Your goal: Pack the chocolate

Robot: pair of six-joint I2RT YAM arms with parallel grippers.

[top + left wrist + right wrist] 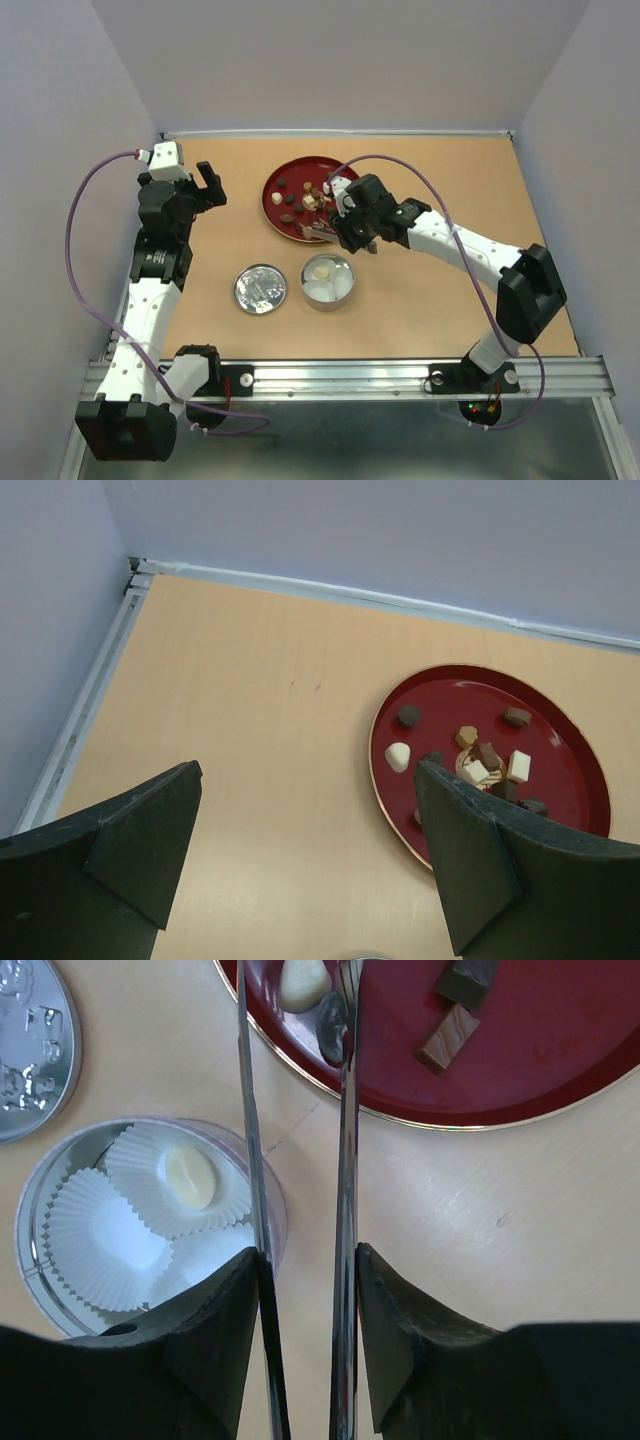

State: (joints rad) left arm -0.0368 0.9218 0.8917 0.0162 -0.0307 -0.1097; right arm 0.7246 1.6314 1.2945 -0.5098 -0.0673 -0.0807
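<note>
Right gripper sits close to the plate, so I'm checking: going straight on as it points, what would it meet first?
Probably the dark chocolate inside the rim of the red plate; the tongs in the right gripper end at it.

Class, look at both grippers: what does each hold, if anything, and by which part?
The right gripper is shut on the metal tongs, pinching their two arms from outside, well back from the tips. The left gripper is open and holds nothing.
</note>
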